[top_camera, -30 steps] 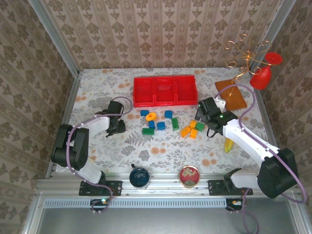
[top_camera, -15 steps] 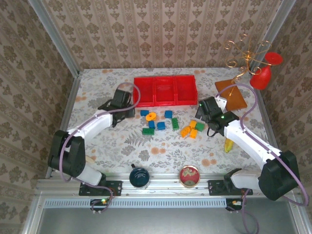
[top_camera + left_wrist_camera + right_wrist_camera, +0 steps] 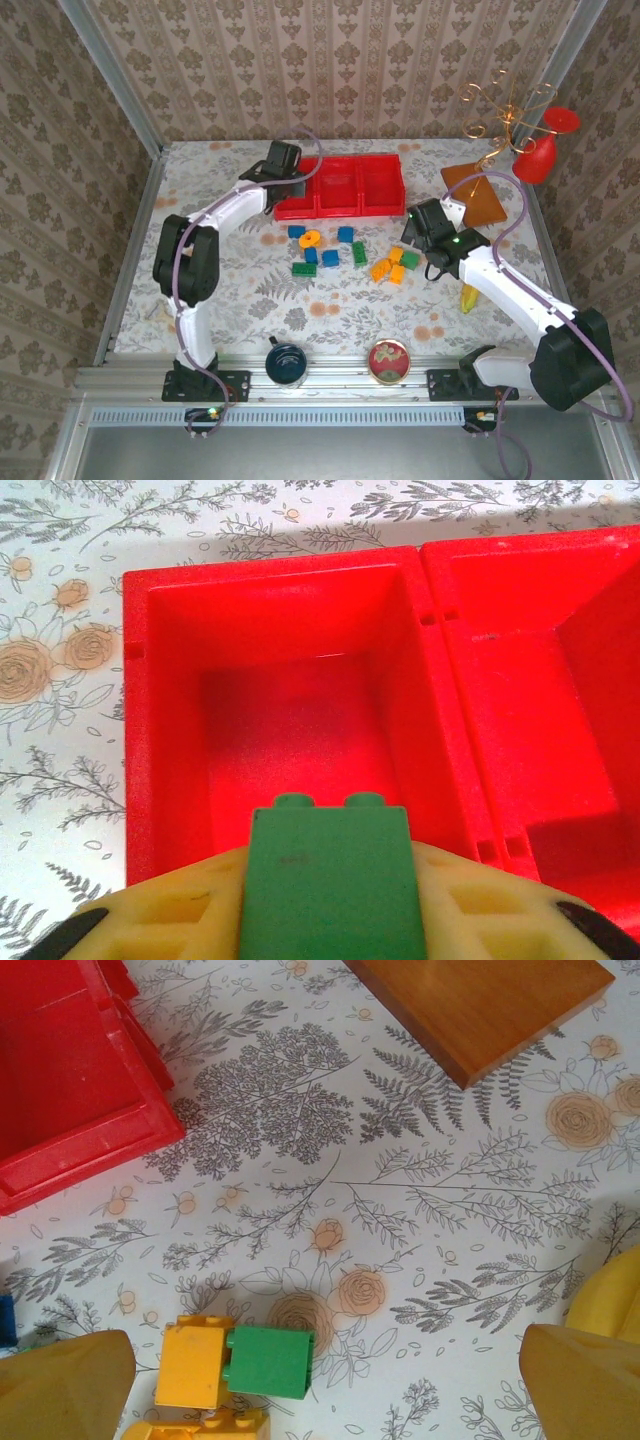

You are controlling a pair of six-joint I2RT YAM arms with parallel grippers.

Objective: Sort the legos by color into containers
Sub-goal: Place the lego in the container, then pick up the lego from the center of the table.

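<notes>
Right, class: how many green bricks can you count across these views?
4. On the table: one green brick at the pile's left, one mid-pile, one beside the orange bricks. The fourth is in the left claw, above the tray's left-end compartment. More may be hidden.

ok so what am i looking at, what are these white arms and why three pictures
Two robot arms are bolted at the near edge of a table. The wide picture looks down from above and behind them; the other two come from a camera on each wrist. The left hand holds a green brick at the left end compartment of the red tray. The right hand is open above an orange brick touching a second green brick. More bricks lie loose in front of the tray, a blue cup and red tin nearer the arms.
</notes>
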